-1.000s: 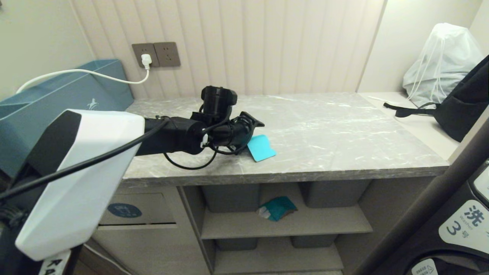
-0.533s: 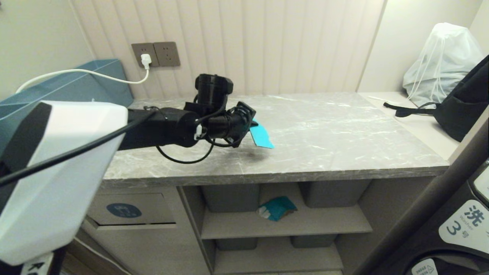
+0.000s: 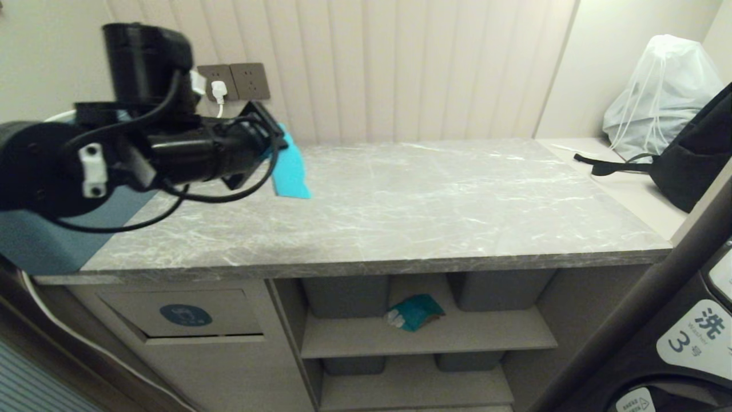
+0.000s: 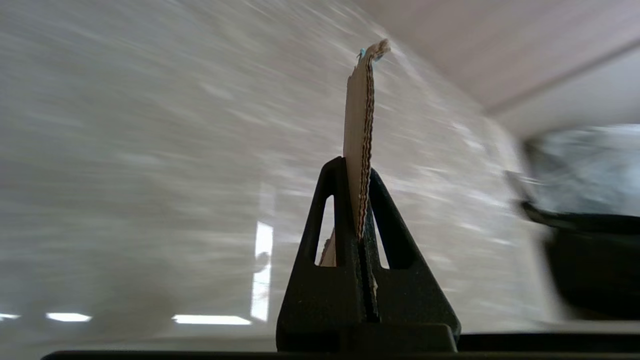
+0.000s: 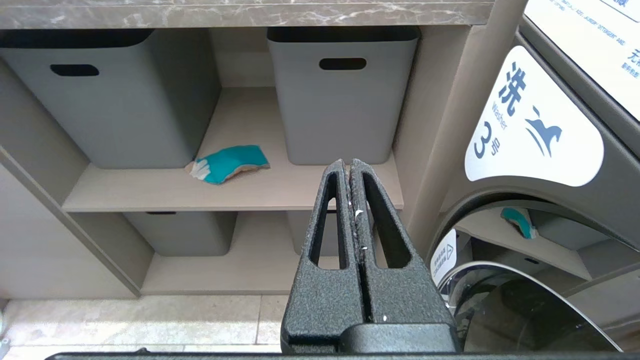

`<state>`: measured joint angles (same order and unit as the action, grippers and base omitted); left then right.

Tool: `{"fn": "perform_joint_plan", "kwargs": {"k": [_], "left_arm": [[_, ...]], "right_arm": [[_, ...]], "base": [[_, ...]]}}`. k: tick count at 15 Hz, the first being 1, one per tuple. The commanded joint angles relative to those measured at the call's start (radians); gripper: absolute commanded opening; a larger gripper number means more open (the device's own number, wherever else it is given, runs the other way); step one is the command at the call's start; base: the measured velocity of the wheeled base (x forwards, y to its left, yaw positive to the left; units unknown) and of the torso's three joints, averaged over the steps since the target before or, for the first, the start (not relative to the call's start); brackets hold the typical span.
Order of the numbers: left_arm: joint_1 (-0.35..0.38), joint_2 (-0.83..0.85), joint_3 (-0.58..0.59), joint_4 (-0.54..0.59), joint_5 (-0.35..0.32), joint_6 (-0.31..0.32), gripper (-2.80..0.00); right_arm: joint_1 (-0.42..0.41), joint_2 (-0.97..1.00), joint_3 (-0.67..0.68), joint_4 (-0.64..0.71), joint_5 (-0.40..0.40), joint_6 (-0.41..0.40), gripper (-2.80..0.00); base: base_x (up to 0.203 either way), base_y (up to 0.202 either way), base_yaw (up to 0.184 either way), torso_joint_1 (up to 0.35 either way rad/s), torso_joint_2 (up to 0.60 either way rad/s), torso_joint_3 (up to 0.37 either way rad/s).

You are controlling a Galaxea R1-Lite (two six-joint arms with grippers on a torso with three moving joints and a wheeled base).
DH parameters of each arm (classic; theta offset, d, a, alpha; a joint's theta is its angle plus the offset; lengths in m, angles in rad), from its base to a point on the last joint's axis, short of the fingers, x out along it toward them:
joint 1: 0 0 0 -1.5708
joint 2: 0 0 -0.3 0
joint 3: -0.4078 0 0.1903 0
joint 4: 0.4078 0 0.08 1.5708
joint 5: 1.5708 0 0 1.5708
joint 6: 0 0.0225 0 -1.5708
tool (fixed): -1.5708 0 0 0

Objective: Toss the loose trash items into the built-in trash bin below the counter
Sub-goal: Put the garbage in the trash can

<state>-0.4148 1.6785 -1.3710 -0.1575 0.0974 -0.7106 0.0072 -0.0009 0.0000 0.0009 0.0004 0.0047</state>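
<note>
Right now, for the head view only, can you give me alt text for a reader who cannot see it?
The left gripper, shut on a bright turquoise card, holds it in the air above the left end of the grey marble counter. Below, a wrinkly teal packet lies on a shelf between grey plastic tubs, right of the beige bin flap with a blue oval icon.

Head above counter (image 3: 434,217); wrists close-up.

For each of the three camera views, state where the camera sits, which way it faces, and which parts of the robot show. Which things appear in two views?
Head view: high, looking down on the counter; left gripper holds the turquoise card.
Left wrist view: behind its fingers, card clamped edge-on.
Right wrist view: low, facing the shelves; shut right gripper.
Shared: the card; the teal packet between grey tubs.
</note>
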Motion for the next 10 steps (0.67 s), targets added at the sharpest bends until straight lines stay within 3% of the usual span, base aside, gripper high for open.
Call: {"fn": "perform_joint_plan", "kwargs": {"k": [1,4,6,8,10], "left_arm": [[0.103,-0.246,0.243,-0.085,0.007,0.128,-2.8],[0.373,-0.548,0.633,-0.209,-0.039,0.304,-2.8],[0.527,-0.68,0.814,-0.258,-0.094,0.41,-2.8],[0.572,-0.735,0.916,-0.285,-0.12,0.503,-2.8],[0.576,-0.782,0.99,-0.291,-0.12,0.545,-2.8]], "right_arm": [[0.0,-0.001,0.0,0.0,0.001,0.0,-2.8],[0.0,-0.001,0.0,-0.001,0.001,0.0,-2.8],[0.0,-0.001,0.0,0.001,0.001,0.0,-2.8],[0.0,-0.001,0.0,0.0,0.001,0.0,-2.8],[0.0,-0.001,0.0,-0.001,0.001,0.0,-2.8]], "base": [[0.0,0.0,0.0,0.0,0.0,0.0],[0.0,0.0,0.0,0.0,0.0,0.0],[0.0,0.0,0.0,0.0,0.0,0.0],[0.0,0.0,0.0,0.0,0.0,0.0],[0.0,0.0,0.0,-0.009,0.01,0.013]]}}
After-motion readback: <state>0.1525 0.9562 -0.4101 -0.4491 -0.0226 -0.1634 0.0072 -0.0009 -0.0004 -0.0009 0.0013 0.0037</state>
